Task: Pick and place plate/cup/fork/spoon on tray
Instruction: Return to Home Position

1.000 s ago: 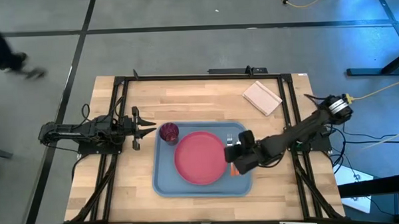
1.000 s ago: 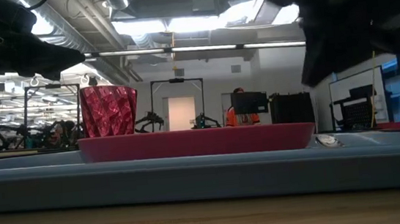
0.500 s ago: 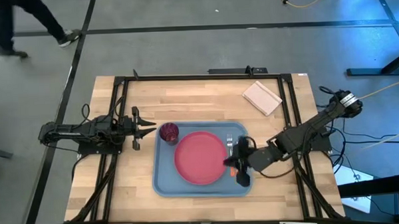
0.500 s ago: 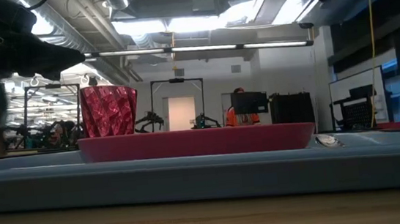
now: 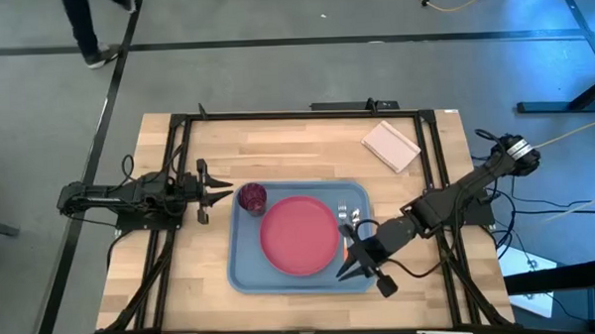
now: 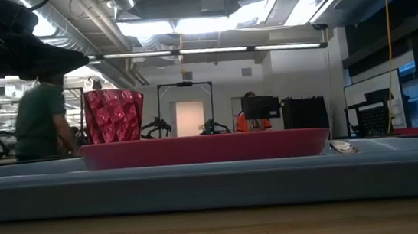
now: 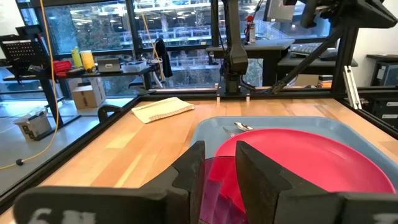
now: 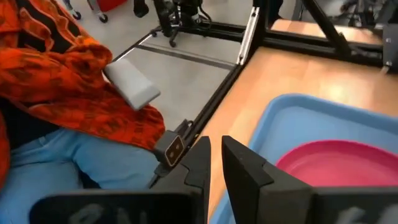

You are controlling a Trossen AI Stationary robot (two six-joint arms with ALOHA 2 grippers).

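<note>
plate (image 5: 299, 234) and cup (image 5: 252, 197) sit on the tray (image 5: 244, 273); right gripper (image 5: 351, 267) hovers at its right edge, fingers slightly apart; left gripper (image 5: 219, 196), fingers slightly apart, waits beside the cup.

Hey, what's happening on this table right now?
A two-armed robot is loading a blue tray. The pink plate and the dark red cup already sit on it, with a fork and spoon along the tray's right side. The right tool hangs over the tray's near right corner, holding nothing. The left tool waits just off the tray's left edge, pointing at the cup.
</note>
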